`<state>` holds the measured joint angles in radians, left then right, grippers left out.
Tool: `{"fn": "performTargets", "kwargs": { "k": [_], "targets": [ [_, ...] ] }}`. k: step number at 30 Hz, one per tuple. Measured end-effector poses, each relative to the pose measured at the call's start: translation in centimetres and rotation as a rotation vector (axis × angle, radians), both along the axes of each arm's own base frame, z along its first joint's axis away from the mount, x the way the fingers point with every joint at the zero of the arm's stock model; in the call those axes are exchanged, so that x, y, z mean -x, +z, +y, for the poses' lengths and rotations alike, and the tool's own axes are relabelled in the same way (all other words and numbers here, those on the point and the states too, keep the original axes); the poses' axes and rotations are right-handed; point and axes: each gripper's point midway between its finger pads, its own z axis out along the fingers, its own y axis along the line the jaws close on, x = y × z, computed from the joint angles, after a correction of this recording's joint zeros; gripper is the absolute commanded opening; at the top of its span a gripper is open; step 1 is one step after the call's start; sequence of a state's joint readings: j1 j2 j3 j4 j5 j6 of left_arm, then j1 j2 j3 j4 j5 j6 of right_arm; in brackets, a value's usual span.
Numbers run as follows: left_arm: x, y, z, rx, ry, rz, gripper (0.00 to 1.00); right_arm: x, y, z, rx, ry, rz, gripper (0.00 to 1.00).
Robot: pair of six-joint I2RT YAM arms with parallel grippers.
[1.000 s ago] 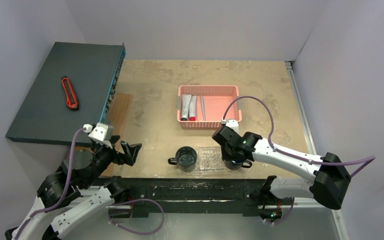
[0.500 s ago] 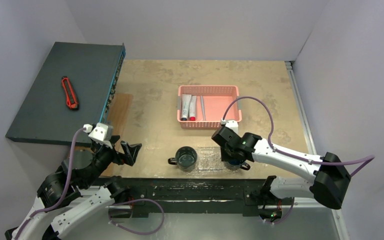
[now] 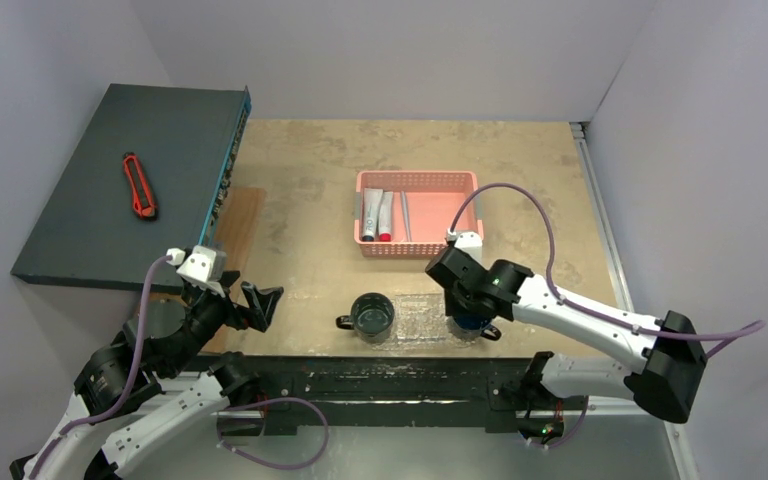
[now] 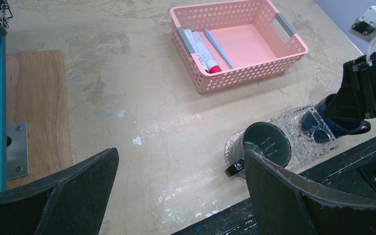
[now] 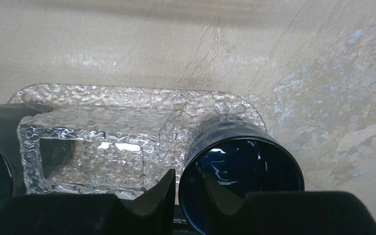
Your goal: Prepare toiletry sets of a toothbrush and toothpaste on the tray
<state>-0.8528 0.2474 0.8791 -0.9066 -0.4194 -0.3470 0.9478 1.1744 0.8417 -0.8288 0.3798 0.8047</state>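
Now your right end effector (image 5: pixel 186 182) stands slightly open astride the rim of the blue mug (image 5: pixel 245 166), which sits at the right end of the tray (image 5: pixel 127 100). Your left end effector (image 4: pixel 180 156) is wide open, empty.

Left arm (image 3: pixel 125 372) and right arm (image 3: pixel 585 318): white link shells, black joint housings. Purple cable (image 3: pixel 508 186) loops off each wrist; white camera block (image 3: pixel 200 266) there. Fingers (image 4: pixel 73 196) black, wedge-shaped. Green light (image 3: pixel 497 282) on right arm.
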Motion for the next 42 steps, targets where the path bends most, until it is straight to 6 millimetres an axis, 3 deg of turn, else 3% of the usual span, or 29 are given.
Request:
{"fn": "performTargets", "kwargs": {
  "k": [12, 19, 26, 30, 36, 42],
  "targets": [
    [0.0, 0.0, 0.0, -0.001, 0.001, 0.001, 1.00, -2.3, 5.9, 0.6, -0.020, -0.026, -0.114, 0.33],
    [0.0, 0.0, 0.0, -0.002, 0.002, 0.001, 1.00, -4.8, 9.8, 3.2, -0.051, 0.015, -0.193, 0.39],
    [-0.2, -0.1, 0.0, -0.011, 0.009, 0.007, 1.00, -9.2, 13.1, 7.4, -0.075, 0.046, -0.287, 0.42],
    [-0.2, -0.2, 0.0, -0.011, 0.009, 0.007, 1.00, -12.4, 12.9, 9.3, -0.079, 0.032, -0.301, 0.42],
    [-0.2, -0.2, 0.0, -0.011, 0.010, 0.007, 1.00, -17.5, 11.1, 10.8, -0.105, -0.014, -0.275, 0.45],
    [-0.2, -0.2, 0.0, -0.012, 0.009, 0.007, 1.00, -20.6, 8.9, 11.9, -0.129, -0.047, -0.248, 0.47]
  ]
}}
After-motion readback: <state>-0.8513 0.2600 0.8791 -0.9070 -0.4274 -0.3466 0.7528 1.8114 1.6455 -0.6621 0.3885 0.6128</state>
